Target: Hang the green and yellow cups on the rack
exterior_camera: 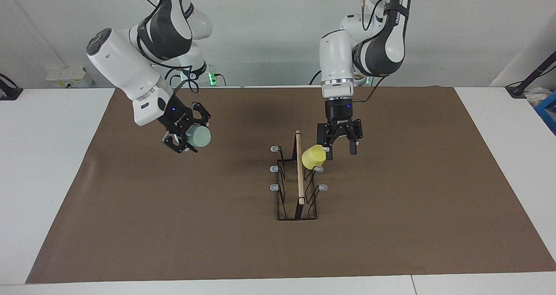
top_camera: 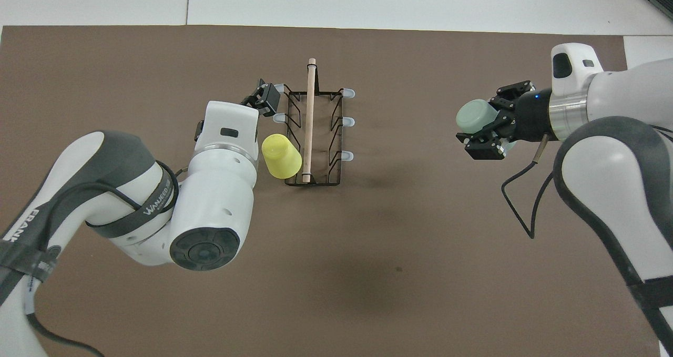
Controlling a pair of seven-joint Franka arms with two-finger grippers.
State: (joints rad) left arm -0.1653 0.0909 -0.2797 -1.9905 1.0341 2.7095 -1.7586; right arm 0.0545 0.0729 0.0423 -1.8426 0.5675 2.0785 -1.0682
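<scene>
Item: rack [exterior_camera: 299, 177], black wire with a wooden bar along the top and grey-tipped prongs, standing mid-table on the brown mat [exterior_camera: 391, 225].

Item: yellow cup [exterior_camera: 313, 157]. Hung, by the look of it: it sits mouth-down and tilted over the prong nearest the robots on the rack's side toward the left arm's end of the table. No gripper holds it. Judged done, provided the cup sits steady on the prong.

Item: green cup [exterior_camera: 199, 136]. Not yet hung. Carried in the air over bare mat, well apart from the rack, toward the right arm's end of the table. This half of the task remains: carry it to the rack and set it over a free prong. Five prongs show bare.

Item: left gripper [exterior_camera: 341, 150]. Jaws spread wide, empty, raised just beside the yellow cup; one finger is close to it, and contact cannot be told.

Item: right gripper [exterior_camera: 187, 135]. Clamped on the green cup, which lies on its side between the fingers, its closed base pointing away from the wrist in the overhead view.
</scene>
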